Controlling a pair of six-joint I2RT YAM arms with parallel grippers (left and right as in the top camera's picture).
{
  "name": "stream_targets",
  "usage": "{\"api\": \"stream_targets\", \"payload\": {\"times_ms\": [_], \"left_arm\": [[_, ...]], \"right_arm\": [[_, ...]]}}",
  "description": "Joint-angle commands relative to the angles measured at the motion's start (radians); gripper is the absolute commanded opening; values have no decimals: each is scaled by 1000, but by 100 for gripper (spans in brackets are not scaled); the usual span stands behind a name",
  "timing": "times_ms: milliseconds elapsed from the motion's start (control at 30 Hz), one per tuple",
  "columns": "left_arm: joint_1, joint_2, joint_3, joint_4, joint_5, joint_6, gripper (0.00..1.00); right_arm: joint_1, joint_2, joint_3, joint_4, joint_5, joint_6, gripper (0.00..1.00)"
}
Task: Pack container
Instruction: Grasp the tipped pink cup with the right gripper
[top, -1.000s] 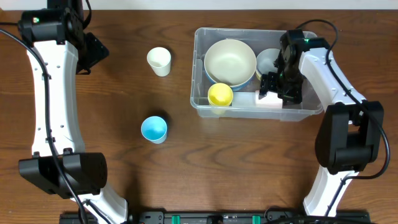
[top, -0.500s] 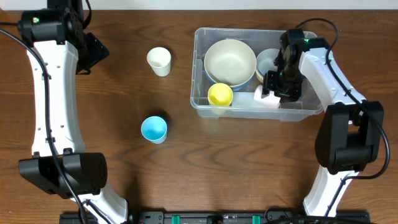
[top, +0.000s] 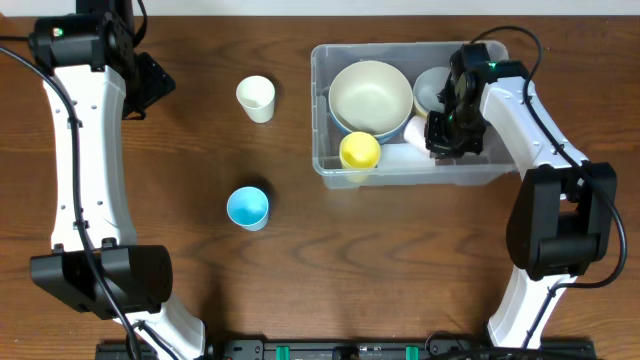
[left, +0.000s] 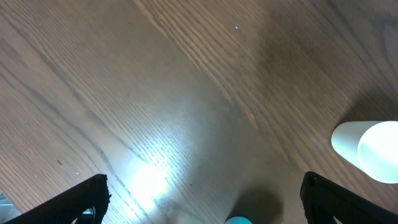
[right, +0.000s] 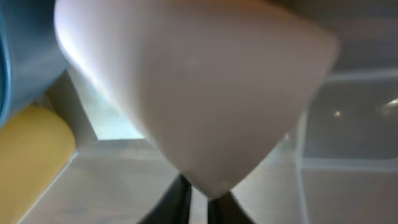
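Tabletop (top: 300, 280): container (top: 319, 100) surrounds right claw (top: 434, 140)

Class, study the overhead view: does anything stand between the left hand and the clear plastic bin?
Yes. A small white cup stands on the wooden table, roughly on the straight line from the left hand to the large clear plastic rectangular bin. A blue cup stands well off that line.

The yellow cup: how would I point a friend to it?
Find the clear plastic bin on the table. Inside it, beside the big cream bowl, sits the yellow cup. It is the only yellow thing; the white cup and the blue cup stand outside.
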Motion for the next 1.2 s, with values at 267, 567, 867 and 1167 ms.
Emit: {"api": "stream_targets", "payload": {"times_ms": [267, 567, 867, 1167], "left_arm": [[0, 8, -7, -4, -9, 15, 98], [0, 8, -7, -5, -9, 18, 98], [0, 10, -7, -4, -9, 18, 98], [0, 10, -7, -8, -9, 18, 98]], "right_arm": [[-6, -2, -4, -1, 35, 23, 1], [-6, -2, -4, 55, 87, 37, 10], [-6, -2, -4, 107, 54, 34, 63], [-6, -1, -4, 183, 53, 34, 74]]}}
